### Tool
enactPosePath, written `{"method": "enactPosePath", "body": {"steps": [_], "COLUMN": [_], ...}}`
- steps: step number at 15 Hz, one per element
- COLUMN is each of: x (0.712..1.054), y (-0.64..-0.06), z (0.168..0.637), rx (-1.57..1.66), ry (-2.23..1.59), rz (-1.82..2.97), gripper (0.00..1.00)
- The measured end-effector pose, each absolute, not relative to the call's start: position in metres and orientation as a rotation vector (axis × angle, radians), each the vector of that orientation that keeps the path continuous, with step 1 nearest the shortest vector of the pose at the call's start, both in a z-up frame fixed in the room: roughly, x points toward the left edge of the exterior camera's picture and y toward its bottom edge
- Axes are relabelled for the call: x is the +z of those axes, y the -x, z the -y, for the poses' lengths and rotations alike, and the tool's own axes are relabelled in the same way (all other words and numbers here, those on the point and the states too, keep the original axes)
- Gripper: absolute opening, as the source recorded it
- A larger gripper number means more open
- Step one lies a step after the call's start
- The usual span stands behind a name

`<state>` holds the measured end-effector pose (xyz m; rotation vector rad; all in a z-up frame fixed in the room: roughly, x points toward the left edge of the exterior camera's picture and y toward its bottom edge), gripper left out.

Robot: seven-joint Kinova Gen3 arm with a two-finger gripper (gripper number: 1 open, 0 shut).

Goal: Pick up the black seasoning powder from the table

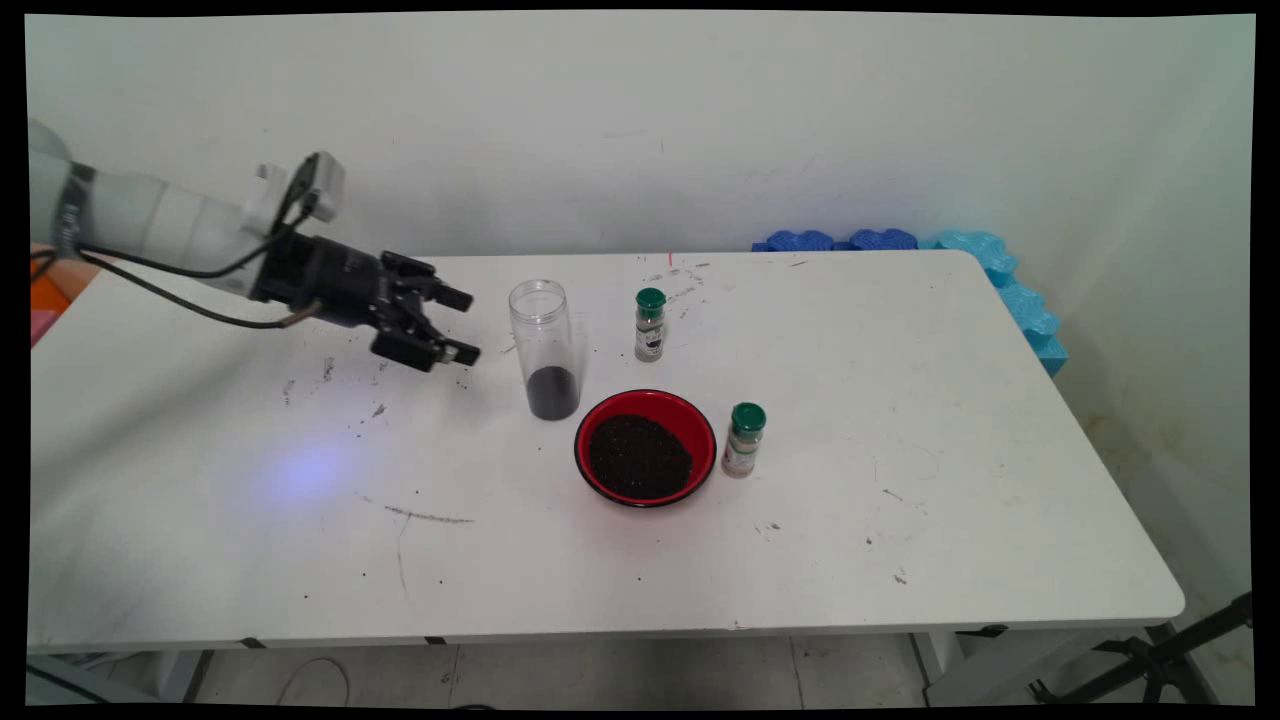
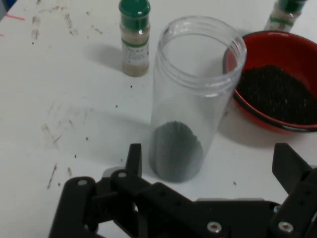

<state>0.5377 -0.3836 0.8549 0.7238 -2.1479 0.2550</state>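
Clear jar (image 1: 543, 350) before gaping, empty gripper (image 1: 462, 325).

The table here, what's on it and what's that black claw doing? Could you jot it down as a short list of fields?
gripper: open, holds nothing, above the table left of the jar
nearest thing: clear jar, upright, no lid, some dark grains at its bottom
beside jar: red bowl of dark grains
bottles: two green-capped spice bottles, one behind the bowl, one at its right
surface: white table, scuffed
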Motion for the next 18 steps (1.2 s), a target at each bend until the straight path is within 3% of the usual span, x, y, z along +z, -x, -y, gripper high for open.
{"method": "enactPosePath", "body": {"steps": [18], "x": [0.806], "y": [-0.490], "z": [0.431], "rx": [0.232], "ry": [-0.657], "rz": [2.095], "gripper": [1.00]}}
